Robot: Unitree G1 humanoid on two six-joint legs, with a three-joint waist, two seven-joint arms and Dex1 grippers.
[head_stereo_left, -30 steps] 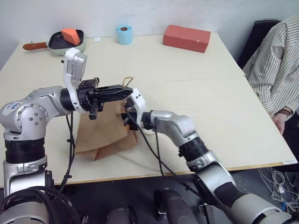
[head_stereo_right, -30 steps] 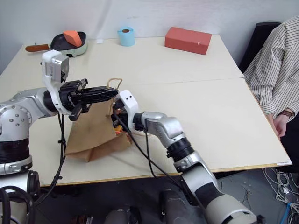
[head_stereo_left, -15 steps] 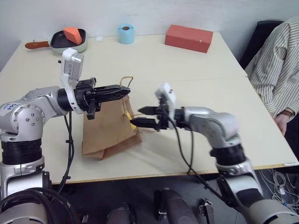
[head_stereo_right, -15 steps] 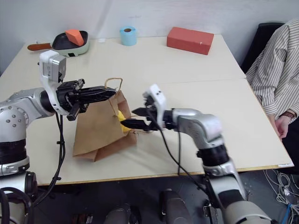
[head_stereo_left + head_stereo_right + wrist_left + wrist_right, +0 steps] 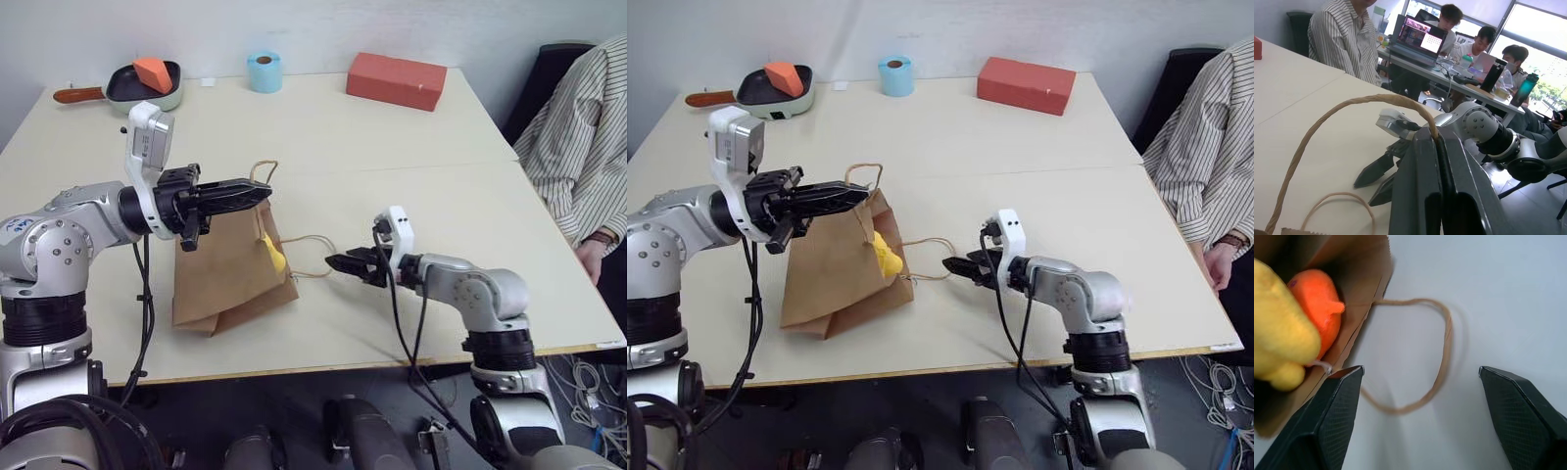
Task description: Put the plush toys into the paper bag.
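Paper bag (image 5: 838, 264): brown kraft, lying tilted on the cream table (image 5: 1068, 215) with its mouth turned toward the right gripper (image 5: 958, 266). Inside the mouth sit 2 plush toys: the yellow toy (image 5: 886, 257), a rounded blob bulging at the opening, and the orange toy (image 5: 1320, 308), a bright blob tucked behind it against the bag's inner wall. The bag has 2 twisted-cord loop handles. The upper handle (image 5: 865, 173) is pinched in the left gripper (image 5: 854, 191), whose 2 black fingers are pressed together on the cord and hold that edge of the bag lifted. The lower handle (image 5: 927, 257) lies flat on the table as a loop between the bag and the right gripper. The right gripper has its fingers spread apart with nothing between them, pointing at the bag's mouth from just beyond the loop.

Farther back stand a pan (image 5: 769, 93) holding an orange wedge block (image 5: 784, 76), a blue tape roll (image 5: 894, 74) and a red box (image 5: 1026, 83). A person in a striped shirt (image 5: 1205, 157) sits at the table's right side.

Compared with 1 second earlier, the right gripper, then at the bag's mouth, has drawn back to the right and opened; the yellow toy now lies in the opening; the left gripper's hold is unchanged.
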